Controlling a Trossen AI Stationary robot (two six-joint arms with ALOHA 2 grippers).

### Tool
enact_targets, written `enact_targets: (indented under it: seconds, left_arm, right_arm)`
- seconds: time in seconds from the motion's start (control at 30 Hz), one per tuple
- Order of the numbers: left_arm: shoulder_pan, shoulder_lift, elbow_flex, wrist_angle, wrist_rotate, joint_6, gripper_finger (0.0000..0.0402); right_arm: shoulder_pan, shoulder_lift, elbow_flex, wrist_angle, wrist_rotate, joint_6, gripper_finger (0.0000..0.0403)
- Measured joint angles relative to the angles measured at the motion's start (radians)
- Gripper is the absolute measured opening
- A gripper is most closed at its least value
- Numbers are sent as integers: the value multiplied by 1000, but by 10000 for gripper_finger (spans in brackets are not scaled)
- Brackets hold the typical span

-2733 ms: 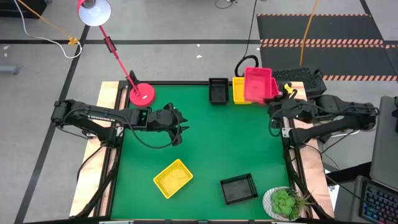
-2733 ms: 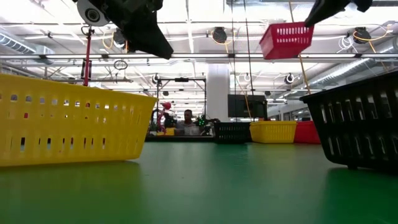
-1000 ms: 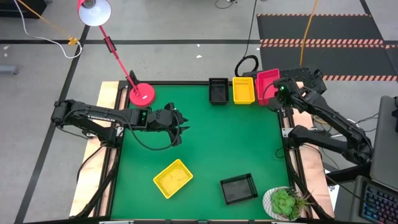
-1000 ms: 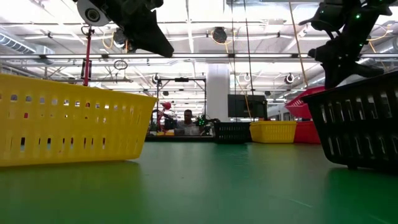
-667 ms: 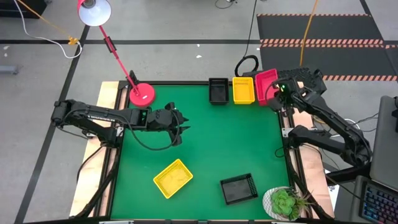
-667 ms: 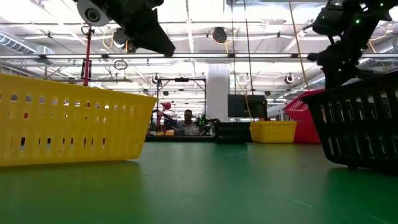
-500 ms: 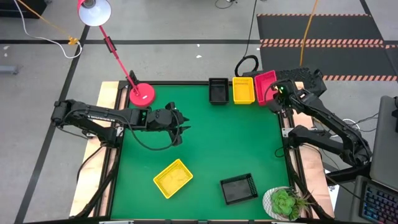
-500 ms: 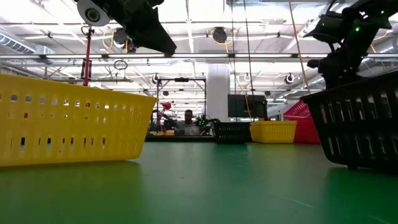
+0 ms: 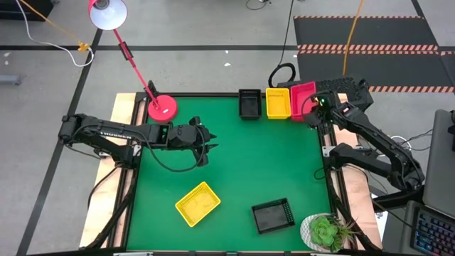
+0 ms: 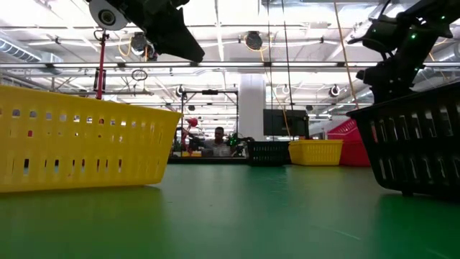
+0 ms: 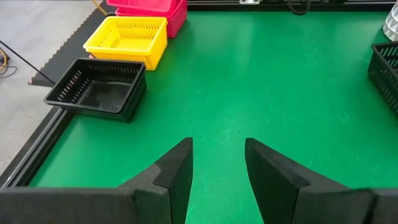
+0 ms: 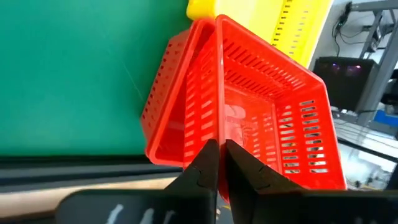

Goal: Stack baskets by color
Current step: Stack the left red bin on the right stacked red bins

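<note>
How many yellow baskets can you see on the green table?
2 spots: one loose yellow basket near the front edge, and a yellow stack at the back, between the black stack and the red baskets. Nested ones may hide inside that stack.

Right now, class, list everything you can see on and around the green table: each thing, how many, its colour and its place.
Far-edge baskets: black stack, yellow stack, red-pink stack, side by side.
Loose baskets: one yellow, one black, near edge.
Lamp: one, red, far left corner.
Plant: one, green, near right corner.
Table: one, green.
Person: one, room behind.
Left hand: open, empty, above table's left side.
Right hand: shut on a tilted red-pink basket's rim, far right corner.
</note>
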Motion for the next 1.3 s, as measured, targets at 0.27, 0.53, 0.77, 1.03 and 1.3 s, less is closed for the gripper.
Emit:
enact_targets:
  seconds: [0.27, 0.53, 0.77, 1.03, 1.3]
  left_arm:
    - [0, 0, 0, 1, 0, 0, 147]
    - [0, 0, 0, 1, 0, -1, 147]
    - [0, 0, 0, 1, 0, -3, 147]
    - [0, 0, 0, 1, 0, -3, 147]
    - [0, 0, 0, 1, 0, -3, 147]
  right_arm:
    - [-31, -2, 0, -13, -43, 11, 6]
    - [-36, -1, 0, -20, -59, 50, 22]
    - [-36, -1, 0, -29, -83, 93, 31]
    - [-36, -2, 0, -55, -81, 145, 33]
    - [-49, -2, 0, -63, -29, 154, 31]
